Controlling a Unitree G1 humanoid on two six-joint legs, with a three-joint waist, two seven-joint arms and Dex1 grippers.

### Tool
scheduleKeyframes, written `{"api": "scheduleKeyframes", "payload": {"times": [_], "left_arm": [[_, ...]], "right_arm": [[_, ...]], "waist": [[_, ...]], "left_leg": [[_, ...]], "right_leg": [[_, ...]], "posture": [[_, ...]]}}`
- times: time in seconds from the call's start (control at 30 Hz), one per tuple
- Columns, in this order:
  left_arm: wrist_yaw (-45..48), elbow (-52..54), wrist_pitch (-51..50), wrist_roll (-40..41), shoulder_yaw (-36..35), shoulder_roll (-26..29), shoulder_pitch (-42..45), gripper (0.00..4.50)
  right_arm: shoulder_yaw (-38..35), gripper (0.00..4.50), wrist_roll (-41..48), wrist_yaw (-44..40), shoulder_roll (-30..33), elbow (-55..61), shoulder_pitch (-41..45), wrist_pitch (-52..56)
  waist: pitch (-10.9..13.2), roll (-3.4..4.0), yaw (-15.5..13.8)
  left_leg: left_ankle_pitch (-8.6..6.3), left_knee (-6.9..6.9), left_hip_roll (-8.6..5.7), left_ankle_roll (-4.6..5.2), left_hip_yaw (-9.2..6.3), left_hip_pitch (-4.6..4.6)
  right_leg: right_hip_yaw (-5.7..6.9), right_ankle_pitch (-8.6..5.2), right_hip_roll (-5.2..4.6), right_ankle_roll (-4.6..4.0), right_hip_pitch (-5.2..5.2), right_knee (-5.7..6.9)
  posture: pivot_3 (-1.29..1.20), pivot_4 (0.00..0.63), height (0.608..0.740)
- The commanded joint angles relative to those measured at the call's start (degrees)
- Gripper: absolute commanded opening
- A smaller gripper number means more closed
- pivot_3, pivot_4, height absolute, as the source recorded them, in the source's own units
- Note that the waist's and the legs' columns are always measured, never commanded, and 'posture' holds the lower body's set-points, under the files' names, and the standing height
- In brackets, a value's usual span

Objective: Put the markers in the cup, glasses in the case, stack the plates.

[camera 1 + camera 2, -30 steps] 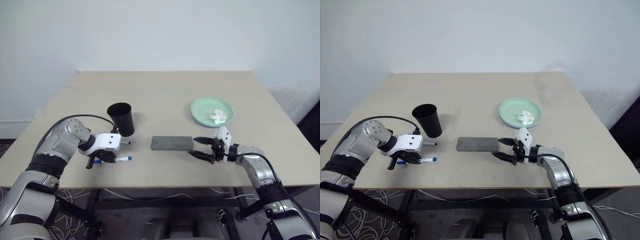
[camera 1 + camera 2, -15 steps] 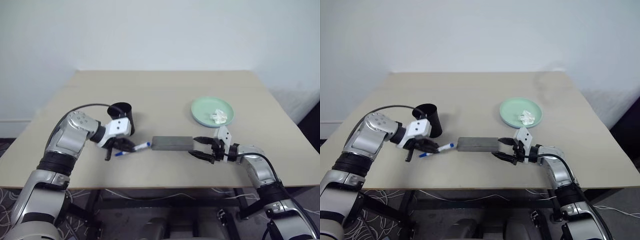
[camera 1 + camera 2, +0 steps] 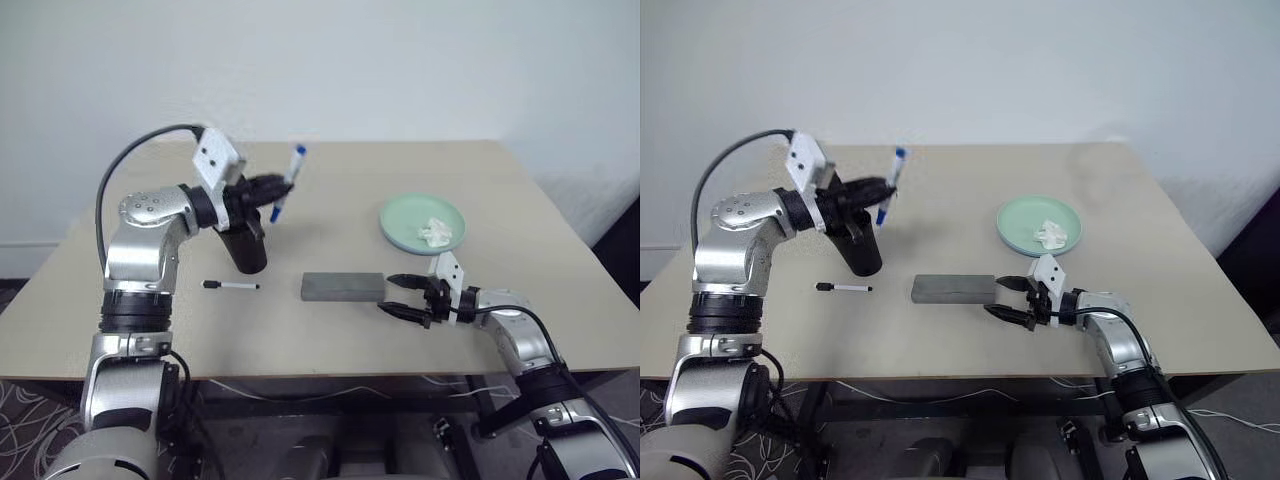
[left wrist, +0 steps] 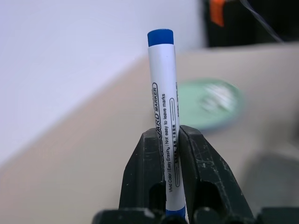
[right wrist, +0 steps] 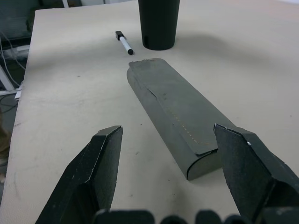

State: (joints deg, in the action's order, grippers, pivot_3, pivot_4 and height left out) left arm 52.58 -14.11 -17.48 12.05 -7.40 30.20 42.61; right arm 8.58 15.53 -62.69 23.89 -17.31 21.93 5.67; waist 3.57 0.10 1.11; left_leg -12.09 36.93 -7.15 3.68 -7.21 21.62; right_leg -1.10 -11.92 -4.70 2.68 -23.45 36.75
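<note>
The blue-capped marker [image 3: 287, 184] is standing tilted in the air above the black cup [image 3: 245, 245]; the black-capped marker [image 3: 230, 286] is lying beside the cup, the closed grey case [image 3: 343, 286] nearby, the mint plate [image 3: 405, 228] farther off.

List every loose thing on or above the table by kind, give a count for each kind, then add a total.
Markers: 2, the blue-capped marker and the black-capped marker
Black cup: 1
Grey case: 1
Mint green plate: 1
White paper wad: 1
Total: 6
</note>
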Motion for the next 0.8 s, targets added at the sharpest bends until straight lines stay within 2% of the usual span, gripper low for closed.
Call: {"api": "scheduleKeyframes", "payload": {"times": [0.03,0.33,0.5,0.8], "left_arm": [[-7.3,0.5,4.7,0.0,-3.4,-0.7,0.5,0.07],[-20.6,-0.1,9.4,-1.1,-6.7,-1.8,-4.6,0.07],[-22.7,-2.9,12.7,-0.5,-6.2,-3.2,-7.4,0.07],[-24.1,-8.9,19.0,-0.8,-5.7,-5.0,-7.1,0.07]], "right_arm": [[-0.1,3.38,0.1,-0.8,0.2,2.2,1.6,-0.2],[0.1,3.38,0.1,-1.3,0.1,1.6,2.7,0.1],[0.4,3.38,0.2,-1.5,-0.1,1.7,2.7,0.4],[0.3,3.38,0.3,-1.3,0.0,2.2,2.8,0.7]], "waist": [[0.0,-0.01,0.0],[0.0,-0.02,0.0],[0.0,-0.03,-0.1],[0.0,-0.04,-0.1]], "left_leg": [[0.0,0.0,-0.01,0.0,0.01,0.01],[0.0,0.01,-0.02,0.0,0.06,-0.03],[0.0,0.03,-0.06,0.0,0.06,-0.02],[0.0,0.03,-0.06,0.0,0.07,-0.01]], "right_leg": [[0.0,0.0,-0.01,0.0,0.0,0.0],[0.0,0.04,-0.02,-0.04,0.01,0.02],[0.03,0.04,-0.06,-0.04,0.02,0.01],[0.04,0.05,-0.07,-0.05,0.02,0.01]], "posture": [[0.0,0.0,0.74],[0.0,0.0,0.74],[0.0,0.0,0.74],[0.0,0.0,0.74]]}}
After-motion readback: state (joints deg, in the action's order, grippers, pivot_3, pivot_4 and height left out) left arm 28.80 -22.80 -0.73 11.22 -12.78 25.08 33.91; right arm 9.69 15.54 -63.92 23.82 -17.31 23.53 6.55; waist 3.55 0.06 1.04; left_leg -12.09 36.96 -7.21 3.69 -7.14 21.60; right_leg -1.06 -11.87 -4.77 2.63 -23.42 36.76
